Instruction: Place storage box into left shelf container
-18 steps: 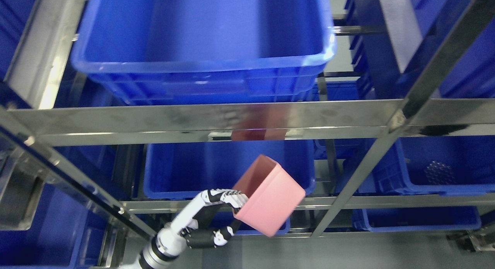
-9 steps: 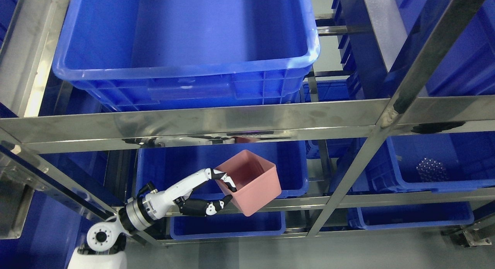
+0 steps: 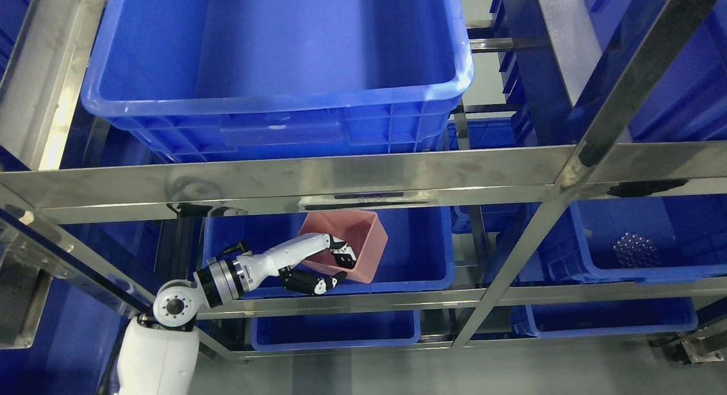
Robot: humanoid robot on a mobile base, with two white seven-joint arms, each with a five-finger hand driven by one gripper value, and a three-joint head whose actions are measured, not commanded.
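The pink open-topped storage box (image 3: pixel 359 234) is tilted inside the blue container (image 3: pixel 423 253) on the left side of the middle shelf, just under the steel crossbar. My left hand (image 3: pixel 335 267) reaches in from the lower left. Its fingers (image 3: pixel 342 254) curl over the box's near wall and the thumb sits below it, so the hand is shut on the box. Whether the box's bottom rests on the container floor cannot be told. My right arm does not show.
A large blue bin (image 3: pixel 272 119) sits on the shelf above. The steel crossbar (image 3: pixel 284 176) runs right over the box. A slanted steel post (image 3: pixel 525 241) separates the right container (image 3: pixel 642 253). Another blue bin (image 3: pixel 335 329) lies on the lowest shelf.
My left hand has carried the pink box down and back, from in front of the shelf rail into the middle left container. The box has tipped more upright. The camera also shifted slightly.
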